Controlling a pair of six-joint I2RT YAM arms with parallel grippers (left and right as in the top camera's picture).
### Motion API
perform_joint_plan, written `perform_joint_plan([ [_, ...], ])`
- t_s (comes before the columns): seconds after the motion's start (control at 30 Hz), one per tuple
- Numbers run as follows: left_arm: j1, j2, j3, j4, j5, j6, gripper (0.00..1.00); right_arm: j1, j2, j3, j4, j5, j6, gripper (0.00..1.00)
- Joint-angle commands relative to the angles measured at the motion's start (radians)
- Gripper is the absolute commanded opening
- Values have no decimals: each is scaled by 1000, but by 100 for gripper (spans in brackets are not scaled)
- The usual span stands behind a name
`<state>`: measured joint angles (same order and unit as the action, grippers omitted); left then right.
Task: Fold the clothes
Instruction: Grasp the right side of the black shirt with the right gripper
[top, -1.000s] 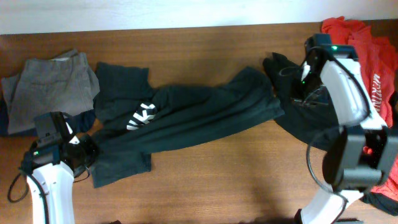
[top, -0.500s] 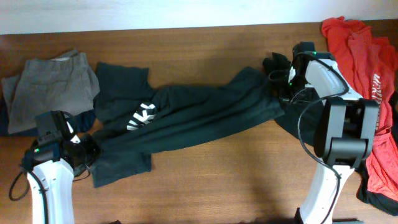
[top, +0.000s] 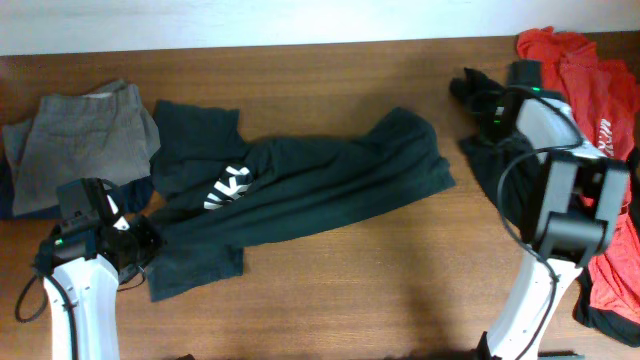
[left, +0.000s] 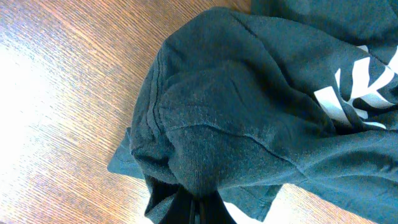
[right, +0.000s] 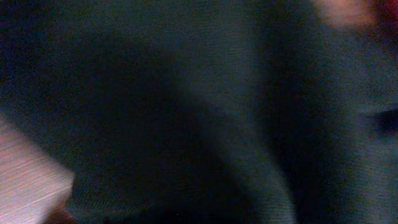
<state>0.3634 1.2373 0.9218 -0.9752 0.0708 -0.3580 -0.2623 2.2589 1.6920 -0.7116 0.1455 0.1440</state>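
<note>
The black T-shirt (top: 330, 180) lies stretched and crumpled across the table, its white print (top: 228, 186) near the left. My left gripper (top: 143, 240) is shut on the shirt's lower left edge. In the left wrist view the fingers (left: 200, 210) pinch bunched shirt fabric (left: 249, 112), with the print (left: 367, 93) at the right. My right gripper (top: 472, 88) is at the far right, apart from the shirt's right end, with a lump of dark cloth (top: 488, 165) at and below it. Blurred dark cloth (right: 186, 112) fills the right wrist view and hides the fingers.
Grey trousers (top: 85, 130) lie folded at the far left, over a dark blue item. A red shirt (top: 590, 70) with white lettering lies at the right edge, under the right arm. Bare wood shows along the table's front.
My right gripper moved right and back, away from the shirt's right end, and the dark cloth lump moved with it. The shirt's right end now lies free. The left arm stayed put.
</note>
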Motion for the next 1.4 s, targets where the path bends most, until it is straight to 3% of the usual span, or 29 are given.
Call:
perform_joint_plan([
  [0.0, 8, 3, 3, 9, 11, 16, 0, -143, 63, -19, -15, 119, 82, 12],
  [0.13, 8, 3, 3, 10, 11, 16, 0, -217, 27, 2, -53, -44, 74, 22],
  [0.3, 8, 3, 3, 10, 11, 16, 0, -180, -121, 92, -109, -158, 73, 27],
  [0.43, 8, 3, 3, 10, 11, 16, 0, -107, -282, 175, -249, -166, 50, 51],
  [0.7, 8, 3, 3, 16, 11, 16, 0, 39, -336, 99, -505, -176, -8, 56],
  [1.07, 8, 3, 3, 16, 11, 16, 0, 141, -335, -361, -185, -250, -32, 62],
  [1.37, 8, 3, 3, 16, 11, 16, 0, 177, -332, -495, 20, -337, -32, 61],
])
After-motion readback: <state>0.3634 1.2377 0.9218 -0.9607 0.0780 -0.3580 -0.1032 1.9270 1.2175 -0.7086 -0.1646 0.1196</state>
